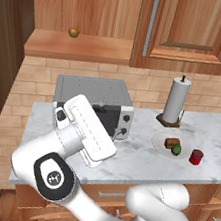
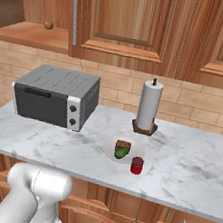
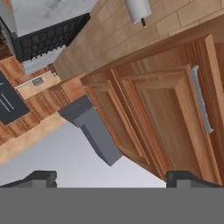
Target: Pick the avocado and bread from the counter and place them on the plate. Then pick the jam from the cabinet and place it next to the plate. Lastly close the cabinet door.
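One step is left, judging by the layout: the brown wooden wall cabinet [image 1: 77,46] stands open, its door [image 1: 7,40] at the left edge. Small brown bread [image 1: 171,142] and dark green avocado [image 1: 176,150] lie on the round white plate [image 1: 159,140] on the marble counter [image 1: 139,162], the red jam jar [image 1: 195,157] just beside its right rim. The white arm is folded low, its gripper [image 3: 111,179] empty with jaws wide, tilted toward upper doors; a wide swing could clip the grey toaster oven [image 1: 92,97].

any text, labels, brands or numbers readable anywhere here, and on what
No words or numbers can be read.
Arm joint cap: a small white logo mark, too small to read as letters.
Toaster oven: two knobs, no legible markings.
Jam: no label visible.
Paper towel roll: blank.
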### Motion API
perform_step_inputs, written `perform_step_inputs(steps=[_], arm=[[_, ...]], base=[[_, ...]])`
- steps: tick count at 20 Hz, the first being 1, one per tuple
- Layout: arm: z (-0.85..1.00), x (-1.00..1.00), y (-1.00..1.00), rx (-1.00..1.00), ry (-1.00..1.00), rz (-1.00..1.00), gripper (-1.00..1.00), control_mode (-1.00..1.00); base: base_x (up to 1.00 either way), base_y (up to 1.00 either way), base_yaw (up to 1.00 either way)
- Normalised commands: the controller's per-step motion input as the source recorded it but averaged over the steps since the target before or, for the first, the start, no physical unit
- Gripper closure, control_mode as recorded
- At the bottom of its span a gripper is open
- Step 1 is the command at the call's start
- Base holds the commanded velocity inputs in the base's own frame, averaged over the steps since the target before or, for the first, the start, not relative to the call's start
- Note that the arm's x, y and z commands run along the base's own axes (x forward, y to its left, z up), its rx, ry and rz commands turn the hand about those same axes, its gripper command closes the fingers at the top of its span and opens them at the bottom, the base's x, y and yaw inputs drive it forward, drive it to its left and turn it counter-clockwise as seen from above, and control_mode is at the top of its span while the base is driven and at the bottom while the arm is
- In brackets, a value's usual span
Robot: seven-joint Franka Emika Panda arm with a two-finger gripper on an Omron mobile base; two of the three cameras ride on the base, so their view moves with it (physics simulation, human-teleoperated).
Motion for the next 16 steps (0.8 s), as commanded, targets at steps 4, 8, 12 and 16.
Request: perform_step_inputs(steps=[4, 8, 12, 16], arm=[[-0.1, 0.0, 0.38, -0.06, 0.0, -0.01, -1.0, -1.0], [0.0, -0.02, 0.34, -0.03, 0.0, 0.0, -1.0, -1.0], [0.0, -0.04, 0.32, -0.02, 0.0, 0.0, -1.0, -1.0], [-0.1, -0.01, 0.24, -0.05, 0.0, 0.0, -1.0, -1.0]], base=[[0.0, 0.0, 0.0], [0.0, 0.0, 0.0], [0.0, 0.0, 0.0], [0.0, 0.0, 0.0]])
